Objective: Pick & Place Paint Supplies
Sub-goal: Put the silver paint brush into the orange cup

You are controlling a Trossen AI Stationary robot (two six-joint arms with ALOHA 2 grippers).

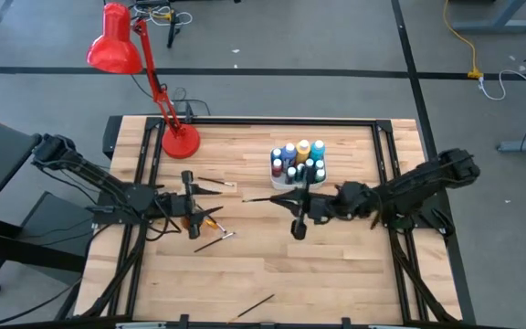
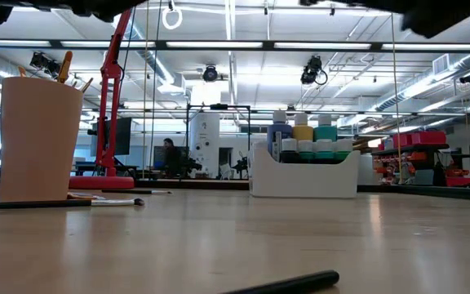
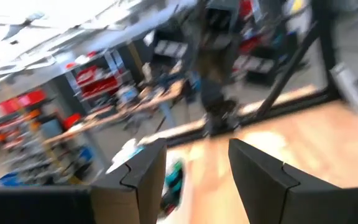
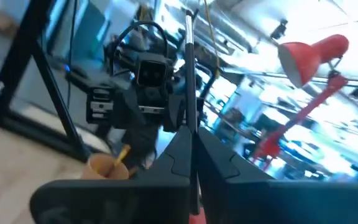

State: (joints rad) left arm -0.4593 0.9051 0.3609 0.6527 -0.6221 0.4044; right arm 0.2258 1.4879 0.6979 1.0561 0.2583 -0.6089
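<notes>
Several paint bottles (image 1: 299, 160) stand in the white tray (image 1: 284, 180) at the table's middle right. My right gripper (image 1: 294, 198) hangs above the table just near of the tray, shut on a thin dark paintbrush (image 1: 265, 196). My left gripper (image 1: 199, 205) stands open over the orange cup (image 2: 39, 139), with nothing between its fingers (image 3: 146, 174). Brush handles stick out of the cup's top. Loose paintbrushes lie flat on the table beside the cup (image 1: 215, 185), (image 1: 214, 239) and near the front edge (image 1: 256, 304). My right gripper pinches the paintbrush's thin shaft (image 4: 192, 146) between its two shut fingers. The fingers lie along the shaft. The long free part (image 4: 188, 56) sticks out past the fingertips toward the left arm, and the brush is lifted clear of the table.
A red desk lamp (image 1: 179, 139) stands on its base at the table's far left, its head (image 1: 115, 41) reaching out past the far edge. Black frame rails (image 1: 386, 155) run along the table's sides. Bare wood lies in the near middle (image 1: 336, 274).
</notes>
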